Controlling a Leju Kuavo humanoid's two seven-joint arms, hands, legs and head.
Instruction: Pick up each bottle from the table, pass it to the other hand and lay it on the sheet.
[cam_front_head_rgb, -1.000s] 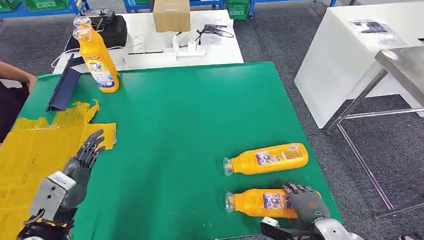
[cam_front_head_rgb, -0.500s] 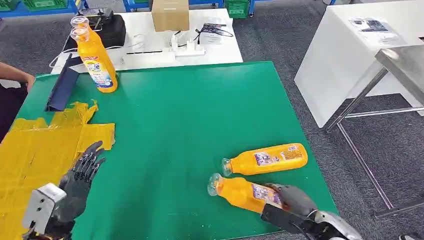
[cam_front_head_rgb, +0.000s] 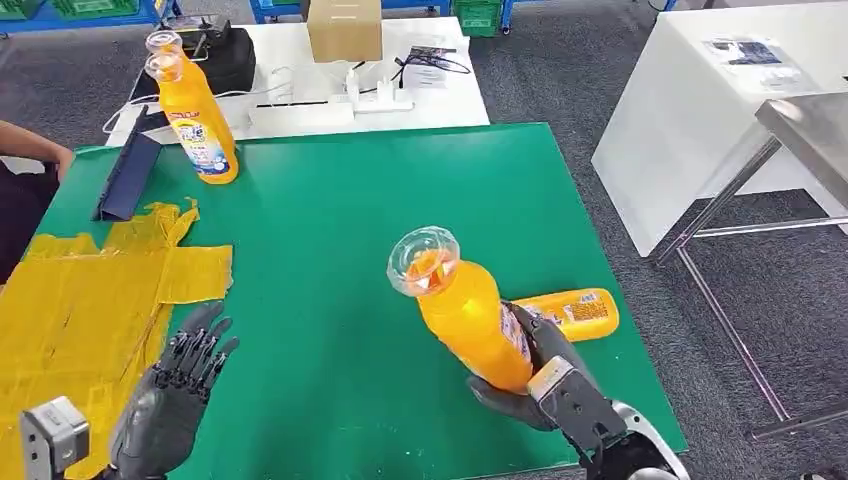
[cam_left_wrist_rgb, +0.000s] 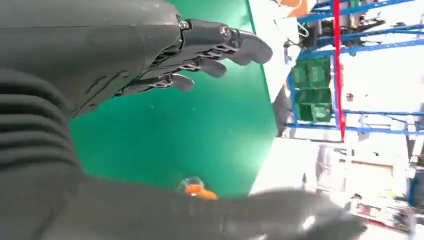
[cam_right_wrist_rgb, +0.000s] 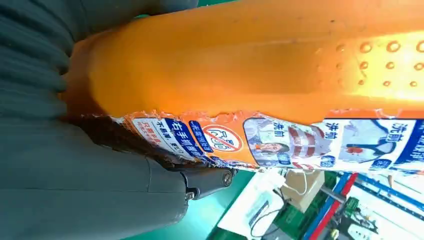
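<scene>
Head view: I see my right hand (cam_front_head_rgb: 545, 385) clamped around the lifted bottle (cam_front_head_rgb: 465, 310), neck toward the left hand (cam_front_head_rgb: 175, 395), which waits empty with fingers apart beside the yellow sheet (cam_front_head_rgb: 80, 300), presumably for the handover. Right wrist view: the label (cam_right_wrist_rgb: 280, 137) reads close. Left wrist view: spread fingers (cam_left_wrist_rgb: 220, 42) over the green mat (cam_left_wrist_rgb: 175, 135).

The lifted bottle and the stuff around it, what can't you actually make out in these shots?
- Lying bottle: head view, its neck end is hidden behind the held bottle and the right hand.
- Held bottle's base: head view, covered by the right hand.
- Held bottle's label: right wrist view, partly cut off by the edge.
- Left hand: left wrist view, blurred grey cover hides the thumb side.
- Person: head view, cut off by the edge.
</scene>
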